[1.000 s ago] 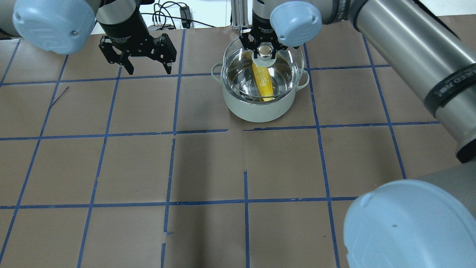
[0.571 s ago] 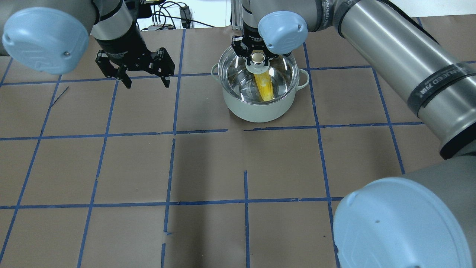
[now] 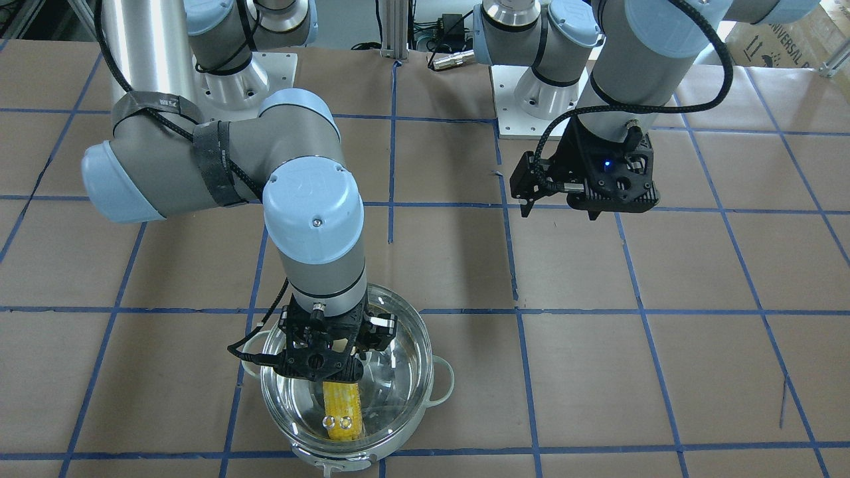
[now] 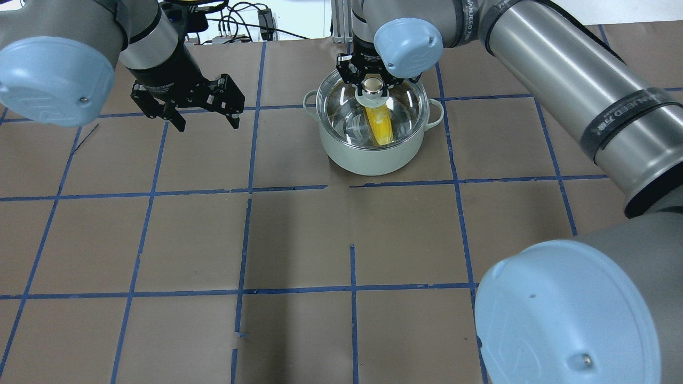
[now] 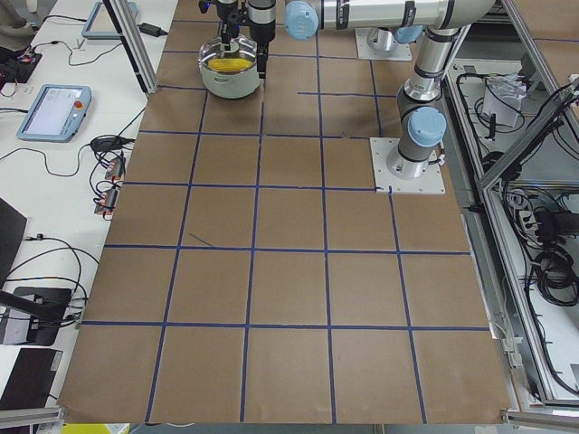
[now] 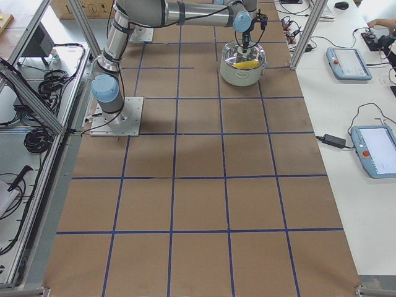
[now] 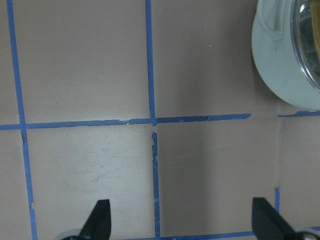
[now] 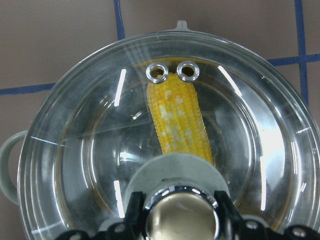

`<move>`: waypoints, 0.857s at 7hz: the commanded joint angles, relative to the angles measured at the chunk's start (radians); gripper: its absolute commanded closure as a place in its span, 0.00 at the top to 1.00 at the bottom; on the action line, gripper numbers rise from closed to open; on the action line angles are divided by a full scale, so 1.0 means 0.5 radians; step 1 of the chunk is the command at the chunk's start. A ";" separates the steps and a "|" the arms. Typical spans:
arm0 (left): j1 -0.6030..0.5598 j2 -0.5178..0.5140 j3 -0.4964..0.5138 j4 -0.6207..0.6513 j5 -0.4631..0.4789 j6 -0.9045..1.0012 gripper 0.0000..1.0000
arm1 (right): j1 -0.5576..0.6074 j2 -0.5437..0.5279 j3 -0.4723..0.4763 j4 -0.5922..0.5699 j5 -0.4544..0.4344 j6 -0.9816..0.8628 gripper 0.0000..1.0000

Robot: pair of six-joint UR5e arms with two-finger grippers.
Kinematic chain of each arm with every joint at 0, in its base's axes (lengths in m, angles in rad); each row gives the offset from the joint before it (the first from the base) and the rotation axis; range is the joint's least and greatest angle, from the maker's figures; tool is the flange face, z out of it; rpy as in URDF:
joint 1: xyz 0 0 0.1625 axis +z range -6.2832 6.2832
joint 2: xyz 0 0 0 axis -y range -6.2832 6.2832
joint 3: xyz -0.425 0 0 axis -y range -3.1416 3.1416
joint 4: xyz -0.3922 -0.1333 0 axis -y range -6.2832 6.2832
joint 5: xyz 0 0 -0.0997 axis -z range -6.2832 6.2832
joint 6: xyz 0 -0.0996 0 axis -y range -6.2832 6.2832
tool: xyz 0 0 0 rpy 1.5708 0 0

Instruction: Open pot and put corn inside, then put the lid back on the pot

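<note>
The pot stands at the far middle of the table, pale outside and shiny inside. The yellow corn lies inside it. The clear glass lid sits level on the pot's rim. My right gripper is shut on the lid's knob from above. In the right wrist view the corn shows through the lid below its two vent holes. My left gripper is open and empty, above the table to the left of the pot. The left wrist view shows its fingertips and the pot's side.
The table is brown paper with a grid of blue tape lines. Cables and a metal post stand at the far edge behind the pot. The right arm's long link reaches over the right side of the table.
My right gripper has lowered the lid from a raised position down onto the pot's rim. My left gripper has moved a little toward the robot and leftward, still open.
</note>
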 commanded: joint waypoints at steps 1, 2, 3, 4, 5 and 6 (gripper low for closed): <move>-0.002 0.013 0.021 -0.040 -0.010 0.001 1.00 | -0.001 0.008 -0.012 -0.003 0.001 0.000 0.32; 0.004 0.010 -0.030 -0.041 -0.007 0.004 1.00 | -0.001 0.008 -0.012 -0.003 0.004 0.000 0.32; 0.010 0.007 -0.031 -0.037 -0.010 0.007 1.00 | -0.001 0.008 -0.012 -0.003 0.004 0.000 0.33; 0.011 0.007 -0.034 -0.037 -0.004 0.007 1.00 | -0.004 0.008 -0.012 -0.003 -0.002 0.000 0.44; 0.011 0.007 -0.034 -0.037 -0.001 0.010 1.00 | -0.004 0.008 -0.012 -0.003 -0.017 0.003 0.63; 0.011 0.010 -0.034 -0.044 0.002 0.010 1.00 | -0.001 0.008 -0.009 0.000 -0.023 0.009 0.93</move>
